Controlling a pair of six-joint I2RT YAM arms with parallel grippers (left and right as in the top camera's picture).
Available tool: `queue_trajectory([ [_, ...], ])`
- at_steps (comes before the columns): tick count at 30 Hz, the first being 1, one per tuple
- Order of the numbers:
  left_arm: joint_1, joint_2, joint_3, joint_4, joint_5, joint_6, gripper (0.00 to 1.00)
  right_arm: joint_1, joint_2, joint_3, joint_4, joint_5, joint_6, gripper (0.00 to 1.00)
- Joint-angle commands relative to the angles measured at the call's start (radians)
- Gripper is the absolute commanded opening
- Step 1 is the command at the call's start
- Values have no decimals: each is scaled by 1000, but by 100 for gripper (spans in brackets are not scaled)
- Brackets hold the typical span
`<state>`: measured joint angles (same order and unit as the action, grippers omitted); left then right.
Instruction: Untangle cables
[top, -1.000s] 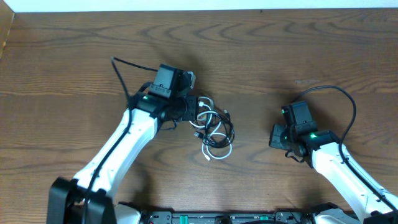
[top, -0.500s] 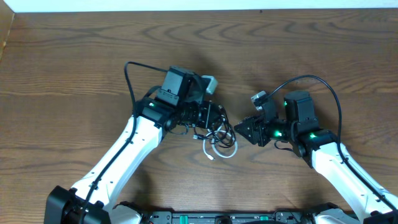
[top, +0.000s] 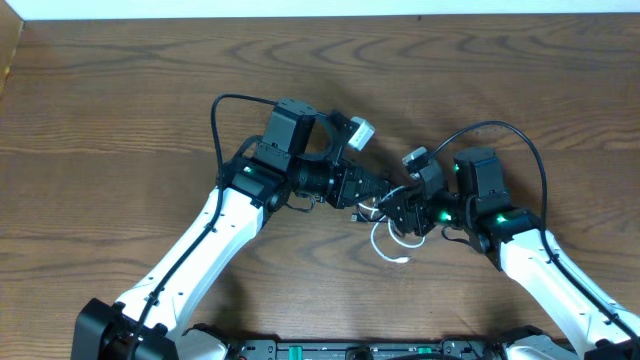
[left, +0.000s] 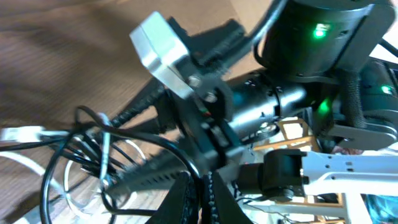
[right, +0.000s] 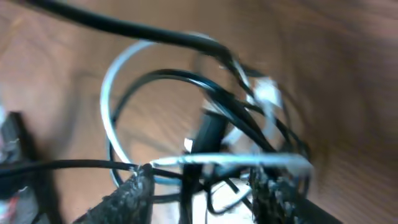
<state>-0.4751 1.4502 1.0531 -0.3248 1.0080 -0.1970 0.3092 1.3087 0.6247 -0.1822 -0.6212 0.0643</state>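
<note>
Moved since a second ago: both arms closed in, and the cables (top: 381, 238) were lifted and carried right.
Overhead: left gripper (top: 385, 197) and right gripper (top: 401, 211) meet over the tangle.
Left wrist: left gripper pinched shut, cables apparently gripped.
Right wrist: right gripper parted, strands between its fingers (right: 138, 194).

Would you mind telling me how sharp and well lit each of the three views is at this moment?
Overhead view: sharp and evenly lit, soft shadows only, the white cable easy to trace. Left wrist view: somewhat soft throughout, with a green light glowing brightly. Right wrist view: heavily blurred, the white cable and the black cable smeared into streaks.
</note>
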Motion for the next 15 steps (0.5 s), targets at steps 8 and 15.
queue_trajectory([
  [8, 67, -14, -2, 5, 57, 20, 8, 4, 1, 2, -231, 734, 343, 1],
  [15, 110, -14, -2, -41, -32, 21, 7, 4, 1, 2, -286, 704, 379, 16],
])
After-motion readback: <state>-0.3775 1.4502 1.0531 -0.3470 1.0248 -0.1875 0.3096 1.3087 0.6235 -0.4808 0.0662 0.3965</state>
